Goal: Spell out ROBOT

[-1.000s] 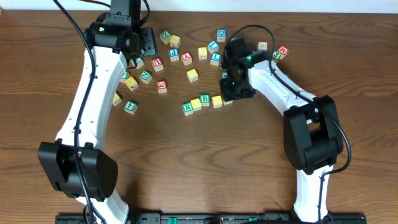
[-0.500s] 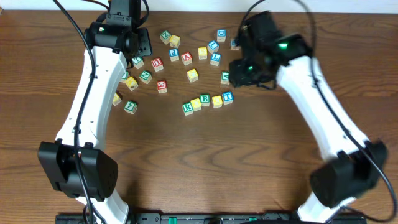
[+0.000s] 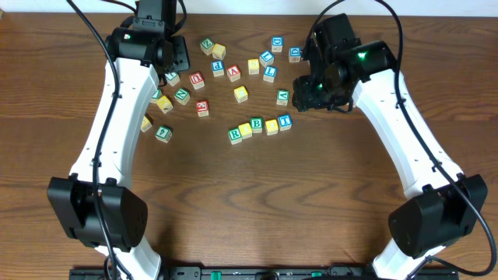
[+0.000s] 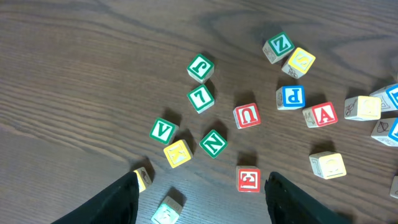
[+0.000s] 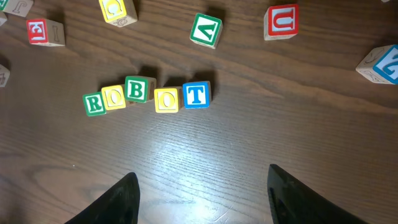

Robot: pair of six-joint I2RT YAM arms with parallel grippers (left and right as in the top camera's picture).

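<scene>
the word looks spelled. take the b cube (image 5: 136, 89) as the mark. the r cube (image 5: 94, 104) and the first o (image 5: 114, 97) lie to its left, and the second o (image 5: 166, 99) and the t cube (image 5: 196, 94) lie to its right. the right wrist view therefore reads r-o-b-o-t in order, letters face up and upright. each cube touches its neighbour or sits just beside it. the line is not quite straight: the b cube sits a little farther back than the two yellow ones, and in the overhead view the row climbs slightly toward the t cube.

the right gripper (image 5: 200, 174) hangs above the table, off to the right of the b cube and beyond it, apart from every cube in the row. its fingers are spread wide with nothing between them. the left gripper (image 4: 202, 176) is well to the left of the b cube and beyond it, over loose cubes such as a green n (image 4: 213, 142) and a red u (image 4: 247, 115). it is also spread and empty.

a green v (image 5: 206, 30) lies beyond the b cube, apart from the row, and does not muddle the word.

by my reading all five placements are done. what may be left is a small nudge to bring the b cube into line, if neatness counts.
</scene>
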